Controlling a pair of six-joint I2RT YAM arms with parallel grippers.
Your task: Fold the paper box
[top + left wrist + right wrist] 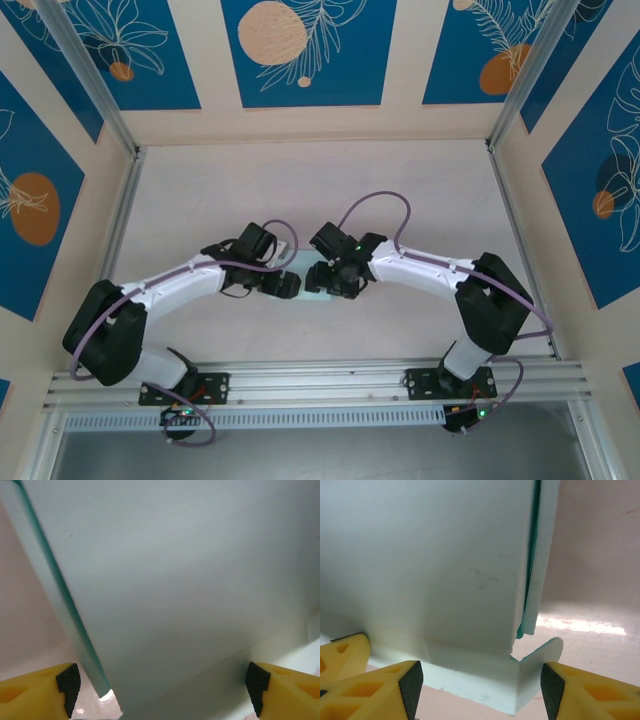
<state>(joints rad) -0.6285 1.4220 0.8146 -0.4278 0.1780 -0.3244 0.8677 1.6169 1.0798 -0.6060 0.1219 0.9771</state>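
Observation:
The paper box (pixel 316 293) is pale mint card, lying at the table's centre between the two arms. My left gripper (pixel 291 285) comes at it from the left and my right gripper (pixel 328 279) from the right, tips nearly meeting. In the left wrist view a broad box panel (pixel 185 580) stands tilted close in front, and the left gripper (pixel 162 690) is open, pads (pixel 67 686) wide on either side. In the right wrist view an upright box wall (pixel 430 565) rises above a bent bottom flap (pixel 485 677). The right gripper (pixel 481 687) is open around that flap.
The pinkish table (pixel 300 200) is walled by blue and cream panels (pixel 310 50) at the back and sides. An aluminium rail (pixel 320 385) runs along the near edge by the arm bases. Purple cables (pixel 375 200) loop over both arms.

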